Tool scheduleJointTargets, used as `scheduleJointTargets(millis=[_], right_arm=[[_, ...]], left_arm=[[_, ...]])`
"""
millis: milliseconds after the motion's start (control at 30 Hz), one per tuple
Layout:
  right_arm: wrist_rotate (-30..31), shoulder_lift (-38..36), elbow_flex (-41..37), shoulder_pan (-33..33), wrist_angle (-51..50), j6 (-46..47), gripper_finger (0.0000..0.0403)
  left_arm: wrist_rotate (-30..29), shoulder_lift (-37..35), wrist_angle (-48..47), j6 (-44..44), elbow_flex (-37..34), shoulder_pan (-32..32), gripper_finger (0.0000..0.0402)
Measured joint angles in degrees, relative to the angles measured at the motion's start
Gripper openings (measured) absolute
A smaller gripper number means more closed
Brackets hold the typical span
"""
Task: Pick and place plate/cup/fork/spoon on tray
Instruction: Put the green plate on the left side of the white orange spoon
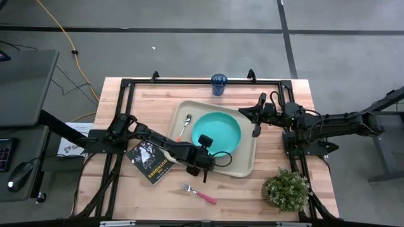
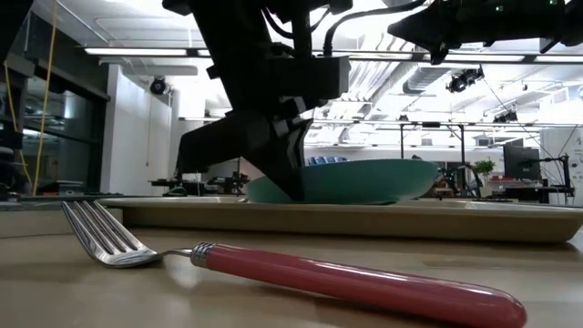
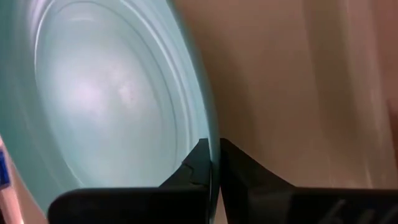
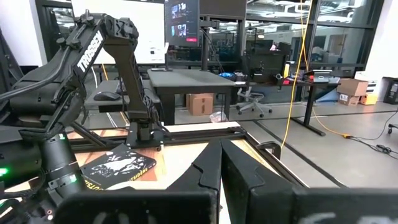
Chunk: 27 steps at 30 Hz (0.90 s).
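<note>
The teal plate point(image 1: 219, 131) is in the beige tray point(image 1: 247, 165) at the table's middle. My left gripper point(image 1: 203, 145) is shut on the plate's near-left rim; it also shows in the low view point(image 2: 290, 182). The silvery spoon point(image 1: 185, 127) lies in the tray's left part beside the plate. The dark blue cup point(image 1: 219, 83) stands at the table's far edge. The pink-handled fork point(image 1: 199, 193) lies on the table in front of the tray, close up in the low view point(image 2: 301, 273). My right gripper point(image 1: 257, 126) is shut and empty over the tray's right rim. My left gripper pinches the plate's rim point(image 3: 210, 118) between its two fingers, one finger on the plate's inner side and one on its outer side. The fingers come slanting down from the table's left. The plate point(image 2: 364, 180) is over the tray; whether its base touches the tray I cannot tell.
A black booklet point(image 1: 151, 161) lies on the table left of the tray, under my left arm. A small potted plant point(image 1: 287, 189) stands at the near right corner. Bare wood shows around the fork at the near edge.
</note>
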Motion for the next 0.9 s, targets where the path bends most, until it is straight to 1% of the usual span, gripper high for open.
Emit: scheduleJointTargets(millis=[200, 433, 533, 633, 767, 900], right_arm=[[0.0, 0.0, 0.0, 0.0, 0.0, -0.1, 0.0000], [0.0, 0.0, 0.0, 0.0, 0.0, -0.1, 0.0000], [0.0, 0.0, 0.0, 0.0, -0.1, -0.1, 0.0000], [0.0, 0.0, 0.0, 0.0, -0.1, -0.1, 0.0000], [0.0, 0.0, 0.0, 0.0, -0.2, -0.1, 0.0000], [0.0, 0.0, 0.0, 0.0, -0.6, -0.1, 0.0000]], left_arm=[[1.1, 0.0, 2.7, 0.4, 0.0, 0.0, 0.0015], [2.2, 0.0, 5.9, 5.6, 0.0, 0.0, 0.0018], [4.4, 0.0, 8.1, 7.4, 0.0, 0.0, 0.0018], [6.4, 0.0, 9.8, 7.5, 0.0, 0.0, 0.0019], [6.4, 0.0, 10.0, 5.9, 0.0, 0.1, 0.0019], [7.3, 0.0, 9.4, 6.4, 0.0, 0.3, 0.0019]])
